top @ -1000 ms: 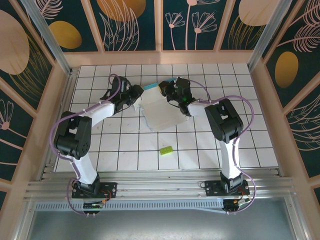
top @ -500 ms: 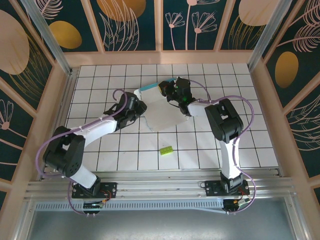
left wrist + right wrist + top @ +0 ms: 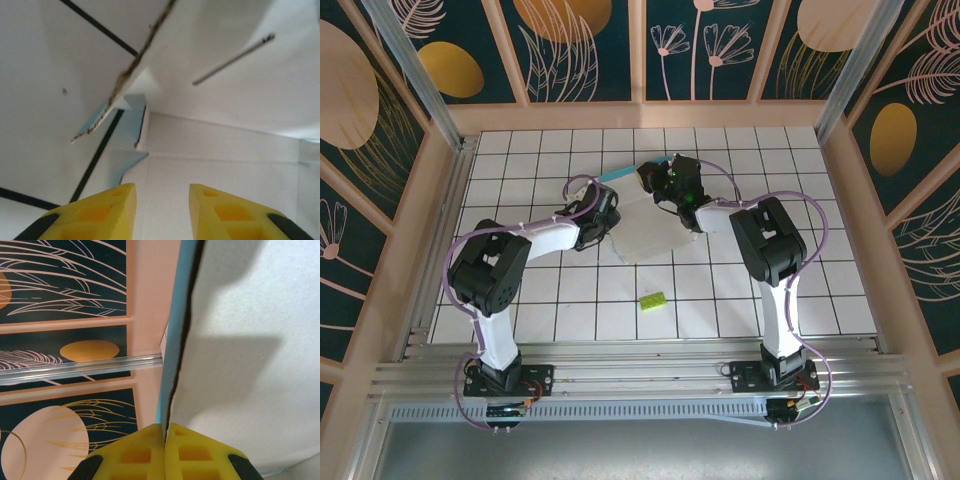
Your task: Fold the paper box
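The paper box is a pale grey-white sheet raised off the tiled table, with a teal strip along its far left edge. My right gripper is at its far edge, and in the right wrist view it is shut on the sheet's thin edge, teal face on the left, white face on the right. My left gripper is at the sheet's left side. Seen from the left wrist, it is open, its yellow fingertips apart in front of a white panel and a raised flap.
A small lime-green block lies on the tiles in front of the sheet. Patterned walls with pale wooden frames close in the table on three sides. The metal rail carrying both arm bases runs along the near edge.
My left arm has swung in, bringing its gripper down and back against the sheet's left side. The sheet's left part has been pushed inward. The right gripper has kept its grip and place.
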